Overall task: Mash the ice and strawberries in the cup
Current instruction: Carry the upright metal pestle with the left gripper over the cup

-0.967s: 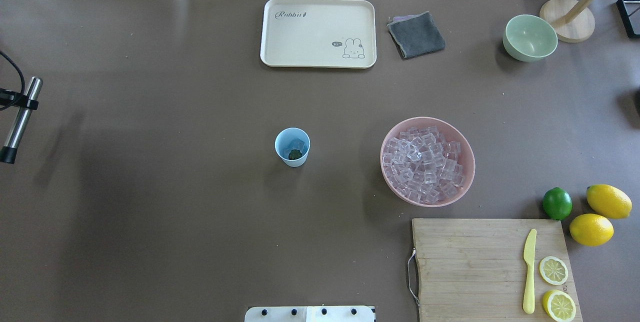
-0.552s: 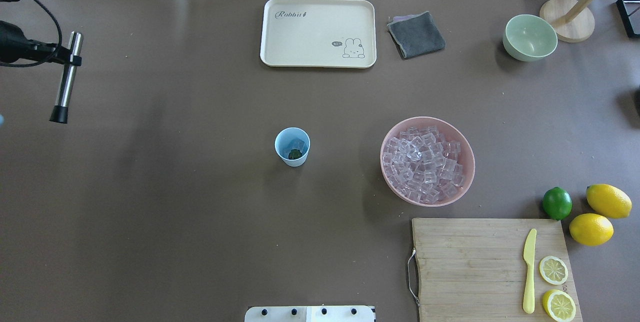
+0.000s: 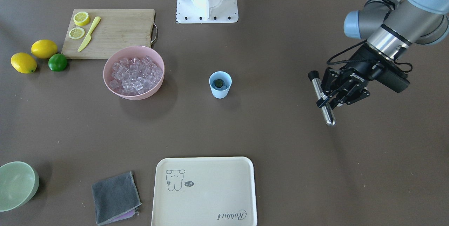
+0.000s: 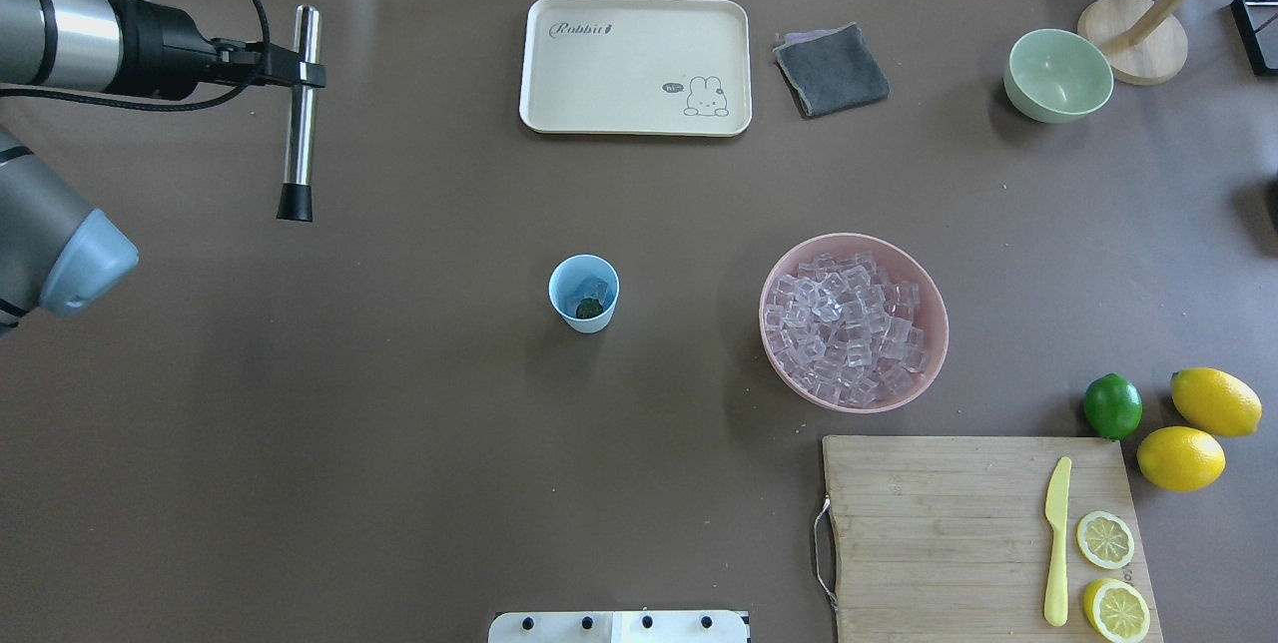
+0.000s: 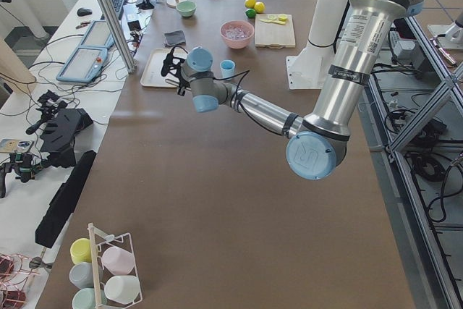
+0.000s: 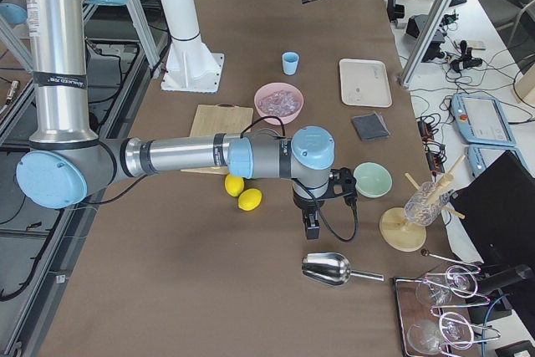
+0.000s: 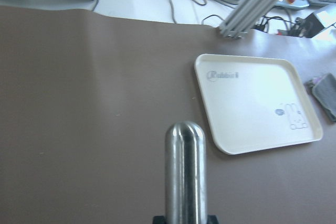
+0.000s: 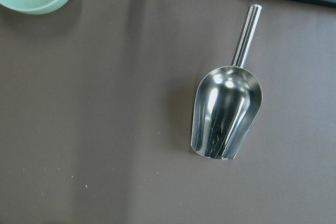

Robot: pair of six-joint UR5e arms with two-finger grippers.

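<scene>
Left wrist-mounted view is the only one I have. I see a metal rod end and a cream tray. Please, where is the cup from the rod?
Observer: In the overhead view, the cup stands at mid-table. It is apart from the metal muddler, nearer the robot and toward its right.
Operator: Is the rod held firmly?
Observer: The left gripper is shut on it, nearer the rounded end. The black end points back toward the robot's base.
Operator: What is inside the cup?
Observer: An ice cube and, probably, the strawberry. Only its dark green top shows.
</scene>
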